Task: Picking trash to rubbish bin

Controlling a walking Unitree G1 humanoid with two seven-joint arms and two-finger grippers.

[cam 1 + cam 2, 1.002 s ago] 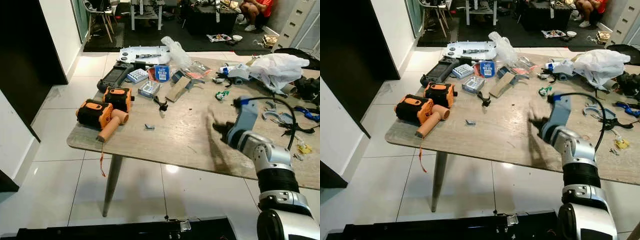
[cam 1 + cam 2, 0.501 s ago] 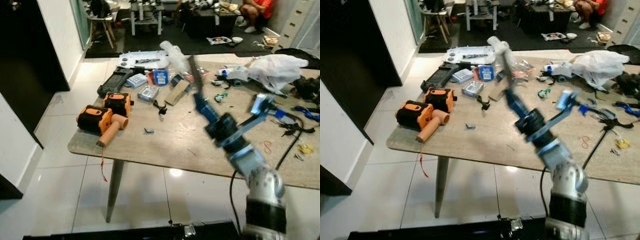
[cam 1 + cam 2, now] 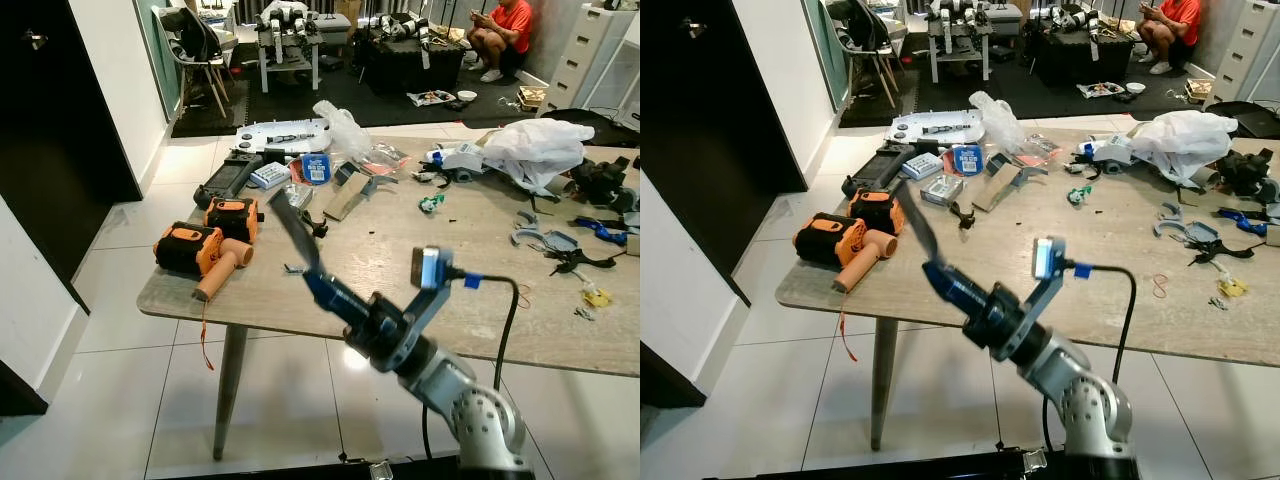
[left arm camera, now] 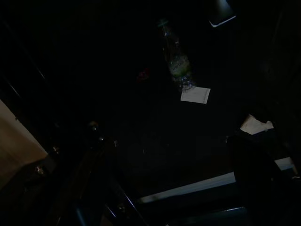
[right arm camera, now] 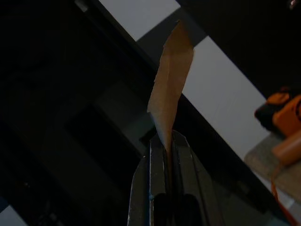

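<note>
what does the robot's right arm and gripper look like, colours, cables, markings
The right arm is silver metal in rounded segments with a black wrist section. A small blue-faced camera block stands on a bracket, with a black cable looping off a blue plug. The right gripper has two long black fingers.

The long wooden table [image 3: 400, 250] is crowded along its far edge from ten to two o'clock: a black handheld controller [image 3: 228, 177], small blue-and-white boxes [image 3: 318, 167], a crumpled white plastic bag [image 3: 540, 145] and tangled black cables [image 3: 570, 258]. At nine o'clock two orange-and-black power tools [image 3: 205, 240] block the table's left corner. The bare wood from centre toward four o'clock gives open passage, as does the white tiled floor [image 3: 110, 340] at seven o'clock beside the metal table leg [image 3: 226, 390].
</note>
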